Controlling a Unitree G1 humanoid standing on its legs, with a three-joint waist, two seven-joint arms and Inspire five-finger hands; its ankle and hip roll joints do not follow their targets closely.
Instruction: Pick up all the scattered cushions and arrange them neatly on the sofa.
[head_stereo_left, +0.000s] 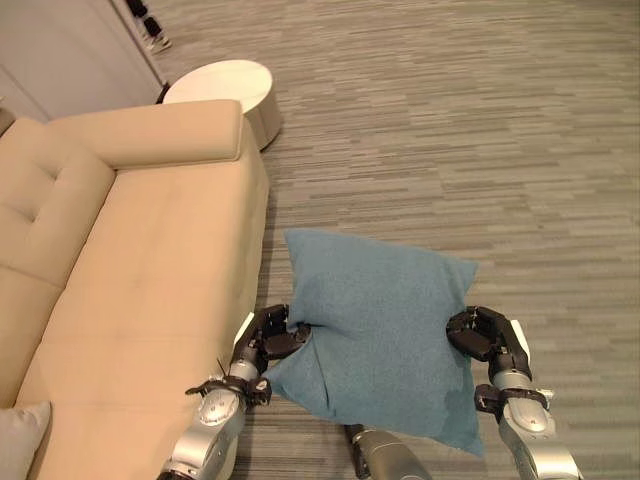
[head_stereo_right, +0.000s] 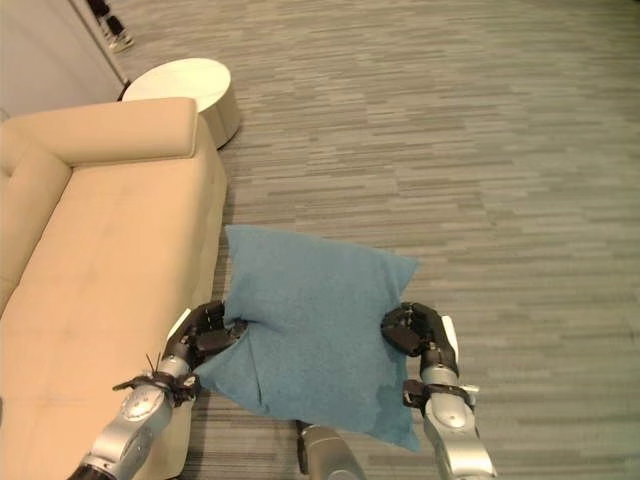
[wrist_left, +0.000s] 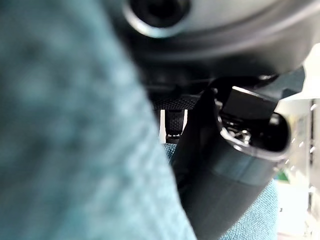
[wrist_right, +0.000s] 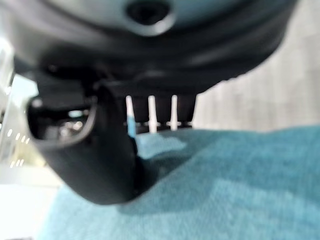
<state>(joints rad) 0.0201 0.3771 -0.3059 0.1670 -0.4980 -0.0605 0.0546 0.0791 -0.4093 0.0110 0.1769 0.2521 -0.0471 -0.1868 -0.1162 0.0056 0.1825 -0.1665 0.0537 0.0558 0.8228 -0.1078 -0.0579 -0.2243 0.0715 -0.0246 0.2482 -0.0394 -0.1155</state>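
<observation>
A blue cushion (head_stereo_left: 380, 330) hangs above the floor just off the sofa's front edge, held between both hands. My left hand (head_stereo_left: 268, 337) grips its left edge with curled fingers, and the fabric (wrist_left: 75, 150) presses against that hand in the left wrist view. My right hand (head_stereo_left: 487, 335) is curled on the right edge, thumb pressed into the cloth (wrist_right: 225, 190). The beige sofa (head_stereo_left: 150, 270) lies to the left, its seat bare beside the cushion. The corner of a grey cushion (head_stereo_left: 20, 430) shows on the sofa seat at the lower left.
A round white side table (head_stereo_left: 225, 85) stands past the sofa's armrest (head_stereo_left: 160, 130). Grey striped floor (head_stereo_left: 480, 140) spreads open to the right and ahead. A white wall or cabinet (head_stereo_left: 70, 50) runs behind the sofa, with someone's shoes (head_stereo_left: 152, 30) on the floor near it.
</observation>
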